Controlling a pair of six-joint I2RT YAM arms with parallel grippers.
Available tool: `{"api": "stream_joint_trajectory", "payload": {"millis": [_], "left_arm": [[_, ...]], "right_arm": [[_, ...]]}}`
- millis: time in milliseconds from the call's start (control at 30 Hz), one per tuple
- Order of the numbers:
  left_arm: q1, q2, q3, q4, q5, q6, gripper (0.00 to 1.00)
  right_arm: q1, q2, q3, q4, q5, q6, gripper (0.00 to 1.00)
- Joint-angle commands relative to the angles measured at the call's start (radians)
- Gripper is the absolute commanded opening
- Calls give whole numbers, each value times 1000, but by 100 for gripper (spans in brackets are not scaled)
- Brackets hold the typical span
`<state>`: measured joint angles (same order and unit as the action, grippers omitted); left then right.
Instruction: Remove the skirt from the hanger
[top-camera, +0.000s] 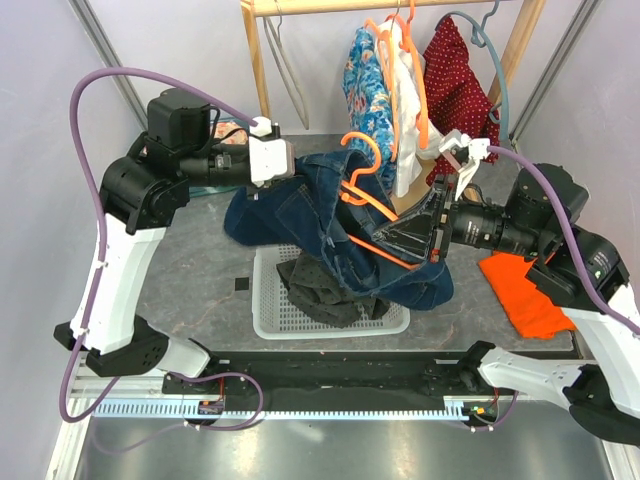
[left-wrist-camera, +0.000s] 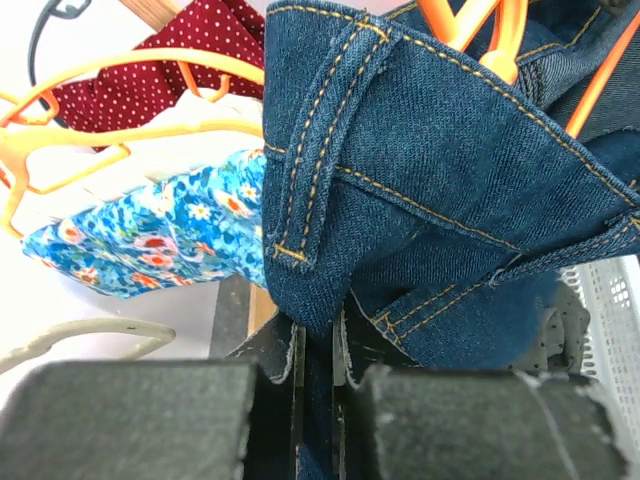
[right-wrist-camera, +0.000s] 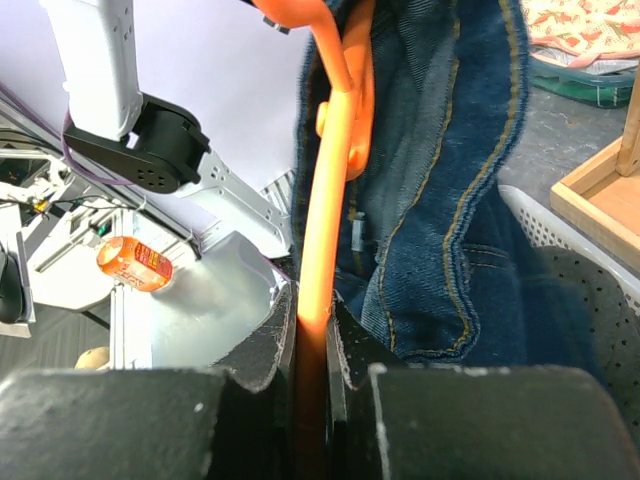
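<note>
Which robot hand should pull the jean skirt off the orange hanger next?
The left hand, probably: it is shut on the skirt, while the right hand pinches the orange hanger and can hold that steady.

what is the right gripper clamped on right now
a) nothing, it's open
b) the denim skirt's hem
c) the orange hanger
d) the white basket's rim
c: in the right wrist view the orange hanger runs straight down between the closed jaws of the right gripper, while the left gripper is the one pinching the denim skirt.
</note>
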<state>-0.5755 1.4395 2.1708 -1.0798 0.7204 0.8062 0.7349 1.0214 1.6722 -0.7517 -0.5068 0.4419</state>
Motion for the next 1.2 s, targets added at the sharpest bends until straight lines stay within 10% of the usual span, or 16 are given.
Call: {"api": "stream_joint_trajectory", "payload": {"millis": [0, 233, 900, 1167], "left_arm": [[-3, -1, 64, 32, 22, -58, 2], [-4, -17, 84, -32, 66, -32, 2], [-4, -50, 92, -55, 70, -45, 2], [-4, -53, 96, -58, 62, -47, 2]], "right_arm": [[12, 12, -11, 121, 7, -57, 0], [14, 75, 46, -36, 137, -193, 52], [41, 198, 259, -205, 396, -434, 41], [72, 120, 221, -236, 596, -490, 62]]}}
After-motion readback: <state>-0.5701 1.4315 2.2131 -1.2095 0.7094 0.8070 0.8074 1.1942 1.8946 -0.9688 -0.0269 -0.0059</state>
